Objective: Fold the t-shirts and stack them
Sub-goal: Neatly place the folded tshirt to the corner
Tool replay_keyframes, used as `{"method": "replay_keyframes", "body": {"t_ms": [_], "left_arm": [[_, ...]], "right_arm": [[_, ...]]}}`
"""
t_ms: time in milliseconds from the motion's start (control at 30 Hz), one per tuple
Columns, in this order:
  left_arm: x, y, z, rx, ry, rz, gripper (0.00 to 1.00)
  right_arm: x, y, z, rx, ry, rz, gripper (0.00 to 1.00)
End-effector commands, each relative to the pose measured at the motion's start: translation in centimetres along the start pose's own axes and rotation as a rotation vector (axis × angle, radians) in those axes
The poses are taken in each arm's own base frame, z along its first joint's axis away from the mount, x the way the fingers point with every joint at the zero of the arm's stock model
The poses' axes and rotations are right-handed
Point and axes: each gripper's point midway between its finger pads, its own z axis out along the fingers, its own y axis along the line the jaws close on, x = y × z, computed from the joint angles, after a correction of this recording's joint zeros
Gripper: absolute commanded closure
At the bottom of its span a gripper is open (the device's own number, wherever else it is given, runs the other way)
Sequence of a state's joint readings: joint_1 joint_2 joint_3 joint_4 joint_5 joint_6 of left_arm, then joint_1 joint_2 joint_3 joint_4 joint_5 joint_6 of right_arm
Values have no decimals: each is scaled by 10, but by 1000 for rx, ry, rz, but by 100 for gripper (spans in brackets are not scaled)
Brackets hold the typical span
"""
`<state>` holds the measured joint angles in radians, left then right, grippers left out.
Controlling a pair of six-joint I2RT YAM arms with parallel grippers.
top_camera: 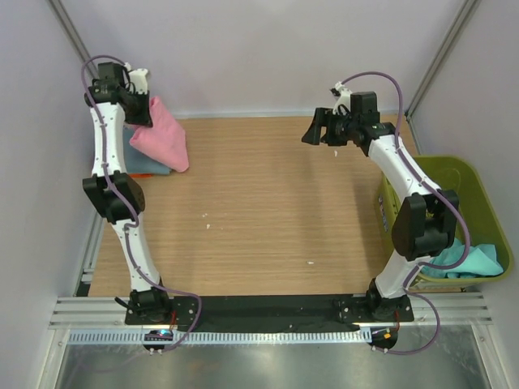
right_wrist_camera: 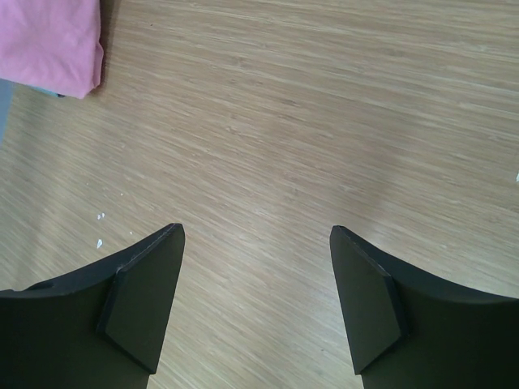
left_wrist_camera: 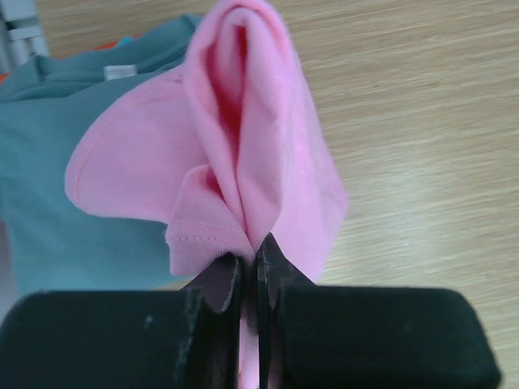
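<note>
Your left gripper (left_wrist_camera: 258, 263) has its jaws clenched on the pink t-shirt (top_camera: 162, 134), dangling it over the grey-blue t-shirt (top_camera: 146, 164) at the far-left corner of the worktop (top_camera: 268, 211), probably for stacking. Your right gripper (right_wrist_camera: 258, 279) hangs with jaws released, empty.

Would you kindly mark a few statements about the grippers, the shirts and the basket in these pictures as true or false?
1. The left gripper is shut on the pink t-shirt. True.
2. The right gripper holds a shirt. False: its jaws stand open over the bare table, with nothing between them.
3. A teal t-shirt lies in the green basket. True.
4. The pink t-shirt lies flat at the middle of the table. False: it is bunched in the left gripper at the far left, over a grey-blue t-shirt.
5. The basket stands beside the left arm. False: it stands at the right edge, beside the right arm.
</note>
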<state>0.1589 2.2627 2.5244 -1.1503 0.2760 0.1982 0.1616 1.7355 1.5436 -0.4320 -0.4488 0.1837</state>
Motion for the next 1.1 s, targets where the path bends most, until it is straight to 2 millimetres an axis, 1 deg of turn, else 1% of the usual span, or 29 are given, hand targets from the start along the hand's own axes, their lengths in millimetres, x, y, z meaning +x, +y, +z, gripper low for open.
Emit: {"method": "replay_keyframes", "body": {"t_ms": [0,67,100,167,200,300,367,600,633,667,700,733,767,800,833,867,900,933,967,1000,1033,1067], "left_arm": [[-29,32,-41,-108,-117,55,100],[-30,45,-45,-143,-126,55,100],[-29,56,-49,-164,-132,44,100],[-29,68,-50,-185,-140,28,100],[-30,77,-52,-204,-148,17,100],[-31,92,-51,-251,-159,17,100],[-32,96,-48,-267,-159,29,100],[-25,125,-33,-388,-121,38,99],[-22,133,-34,-436,-106,28,70],[-26,136,-34,-461,-125,22,50],[-28,140,-36,-495,-130,15,40],[-35,147,-43,-559,-154,8,32],[-41,145,-47,-584,-179,-22,30],[-50,144,-59,-608,-222,-48,18],[-62,142,-69,-630,-271,-66,16],[-70,134,-77,-655,-295,-75,15],[-78,126,-85,-667,-320,-65,12],[-95,118,-109,-699,-387,-55,11],[-99,102,-108,-703,-395,-36,10],[-107,91,-114,-698,-426,-16,1],[-129,66,-139,-678,-526,10,1],[-126,50,-125,-615,-517,44,0]], "right_arm": [[-18,12,-15,-27,-70,-14,21],[-17,12,-15,-29,-69,-11,21],[-17,12,-15,-29,-69,-7,21],[-14,13,-15,-32,-66,-2,21],[-14,13,-15,-31,-67,2,21],[-11,14,-16,-36,-64,6,21],[-8,13,-15,-35,-59,12,21],[-7,13,-23,-31,-71,7,21],[-3,12,-22,-29,-63,13,21],[-2,12,-23,-29,-63,14,21],[-1,12,-23,-29,-62,16,21],[-1,11,-25,-26,-65,16,21],[0,10,-26,-23,-66,16,20],[-1,8,-27,-18,-70,19,21],[0,8,-29,-16,-72,16,21],[0,7,-31,-14,-73,17,21],[-2,4,-33,-5,-81,16,20],[-1,2,-36,2,-84,19,20],[-2,2,-39,7,-93,12,20],[2,-3,-40,19,-88,16,19],[3,-6,-43,29,-91,11,18],[3,-7,-48,41,-101,-3,18]]}}
